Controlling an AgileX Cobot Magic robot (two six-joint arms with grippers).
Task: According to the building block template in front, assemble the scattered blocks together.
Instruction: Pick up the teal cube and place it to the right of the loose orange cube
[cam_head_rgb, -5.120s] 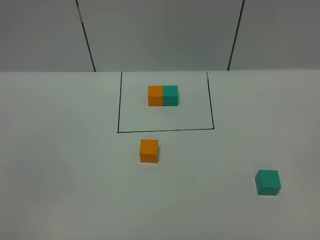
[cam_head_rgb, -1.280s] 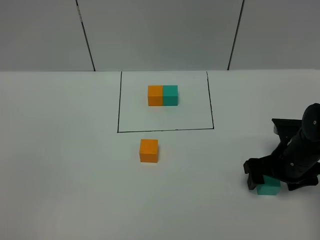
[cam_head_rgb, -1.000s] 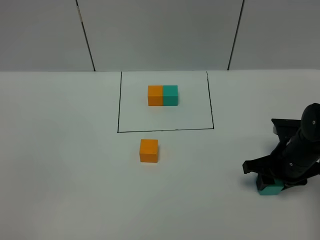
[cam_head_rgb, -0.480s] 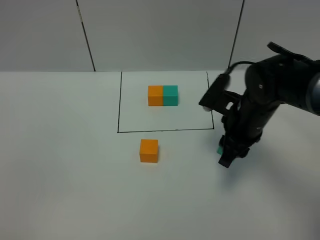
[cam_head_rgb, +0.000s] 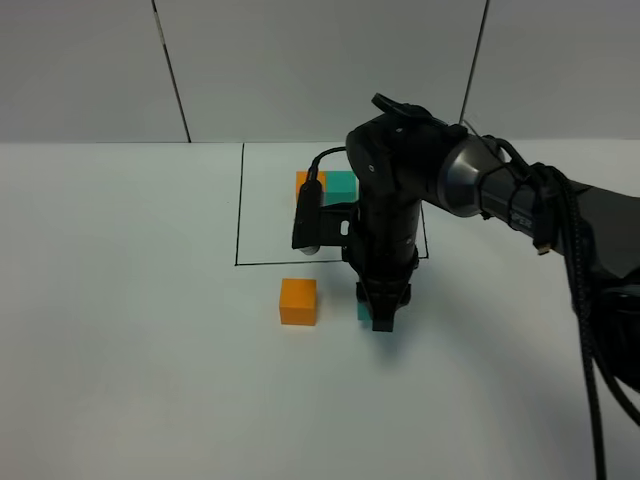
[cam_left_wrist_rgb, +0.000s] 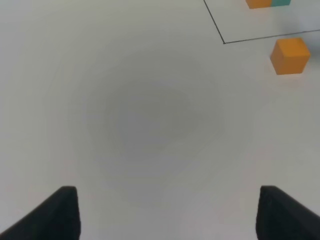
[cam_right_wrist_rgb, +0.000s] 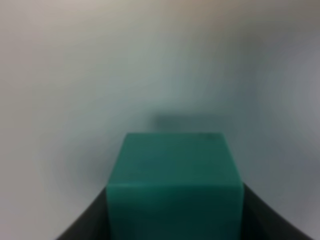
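The loose orange cube sits on the white table just in front of the black outline. My right gripper points down about a cube's width to the right of it. It is shut on the teal cube, which fills the right wrist view between the dark fingers. The template pair stands inside the outline, its teal half partly hidden by my right arm. My left gripper is open and empty over bare table. Its view shows the orange cube and the template far off.
My right arm reaches in from the right across the outline's right side. A grey wall with two dark seams stands behind the table. The left arm does not show in the exterior high view.
My right gripper closed on the teal cube at the front right. It has carried it left across the table to just right of the orange cube. The orange cube and template have not moved.
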